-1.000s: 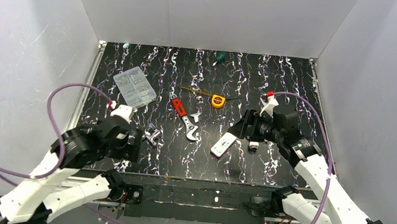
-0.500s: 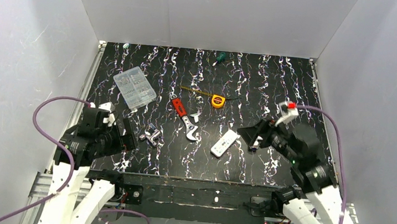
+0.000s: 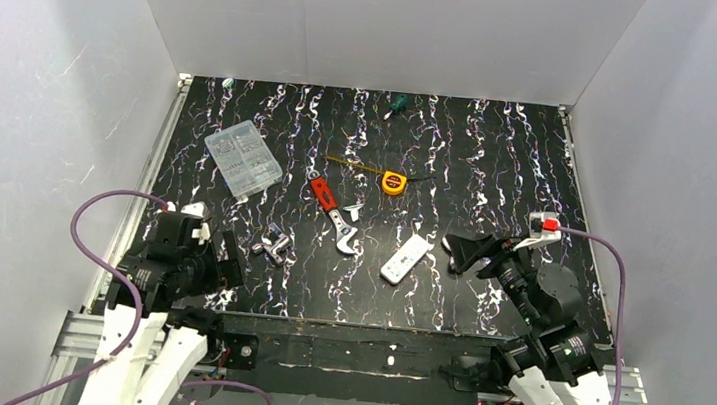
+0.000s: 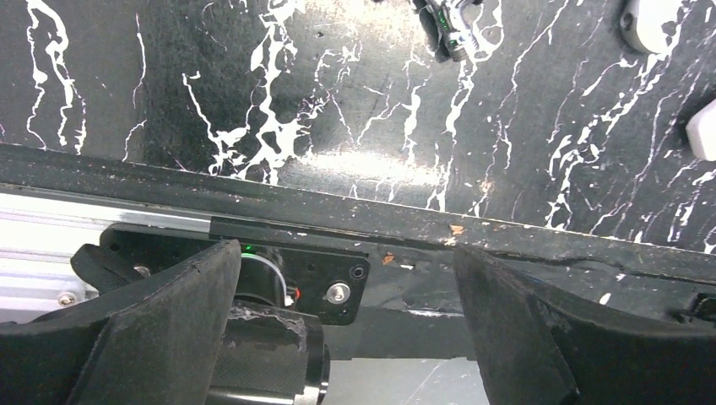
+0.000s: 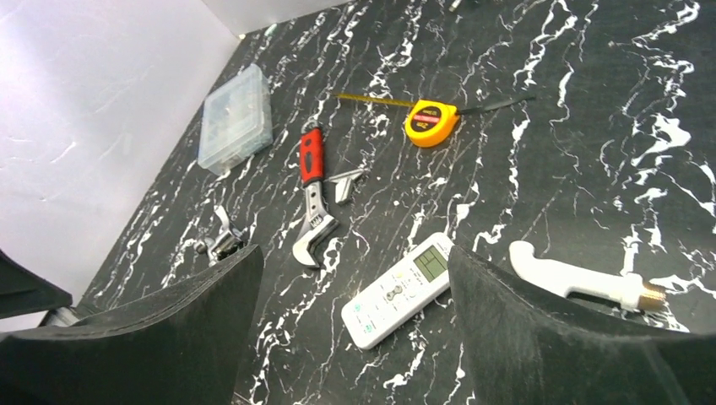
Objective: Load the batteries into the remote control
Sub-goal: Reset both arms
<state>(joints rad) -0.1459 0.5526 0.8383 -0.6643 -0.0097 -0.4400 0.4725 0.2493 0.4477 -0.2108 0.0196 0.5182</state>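
The white remote control (image 3: 405, 260) lies face up near the table's front middle, its display and buttons showing in the right wrist view (image 5: 398, 291). No batteries show in any view. My right gripper (image 3: 465, 251) is open and empty, raised just right of the remote, which appears between its fingers in the right wrist view (image 5: 355, 253). My left gripper (image 3: 226, 274) is open and empty over the table's near left edge; the left wrist view (image 4: 344, 253) shows the edge rail and arm base between its fingers.
A white tap-shaped piece (image 5: 574, 278) lies right of the remote. A red-handled wrench (image 3: 333, 212), yellow tape measure (image 3: 394, 182), clear compartment box (image 3: 243, 158), silver metal pieces (image 3: 275, 245) and a green screwdriver (image 3: 397, 103) lie further back. White walls enclose the table.
Both arms have drawn back toward the near edge. The right gripper moved right and away from the remote; the left gripper moved left and nearer. The remote has not moved.
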